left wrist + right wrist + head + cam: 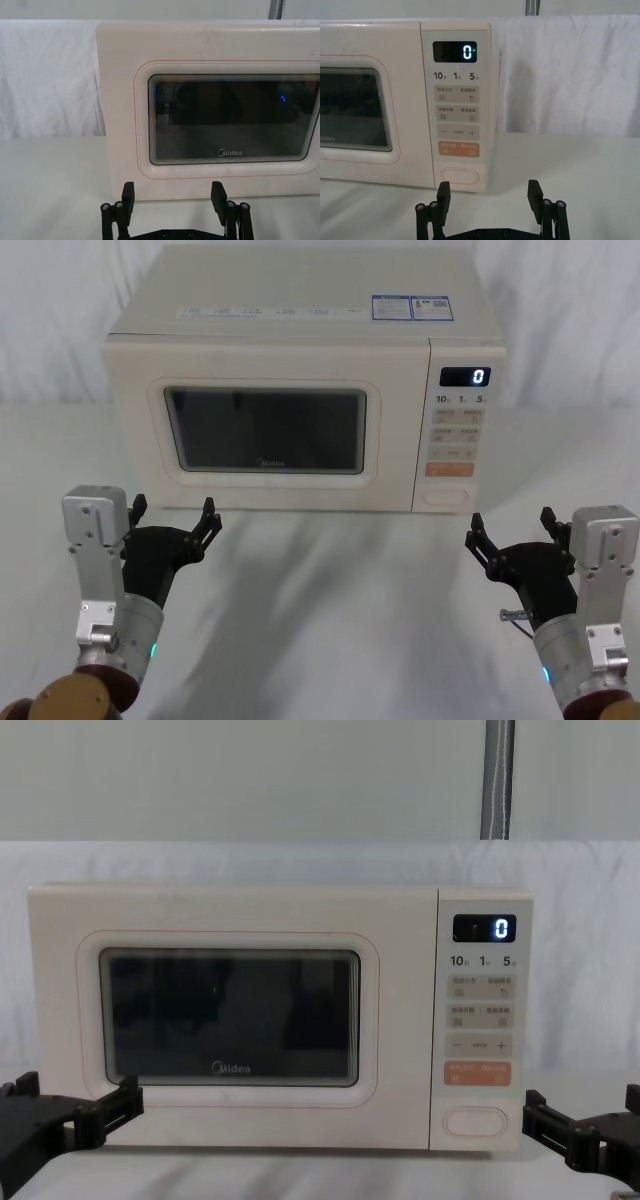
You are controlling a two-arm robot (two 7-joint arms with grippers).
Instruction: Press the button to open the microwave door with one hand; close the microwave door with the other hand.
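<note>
The cream microwave (pixel 300 360) stands at the middle of the white table, its display showing "0". The microwave door (pixel 265 430) with the dark window is shut flush; it also faces the left wrist camera as the door (pixel 120 100). At the bottom of the key panel sits the wide oval button (pixel 446 497), also seen as the button (pixel 459 177) and the button (pixel 474 1121). My left gripper (pixel 175 508) hovers open before the door's lower left corner, empty. My right gripper (pixel 512 525) hovers open just right of and in front of the button, empty.
A white cloth hangs as a backdrop (pixel 570 75) behind the microwave. An orange key (pixel 459 149) lies directly above the button. A grey pole (pixel 497 780) rises behind. Bare table lies between my arms.
</note>
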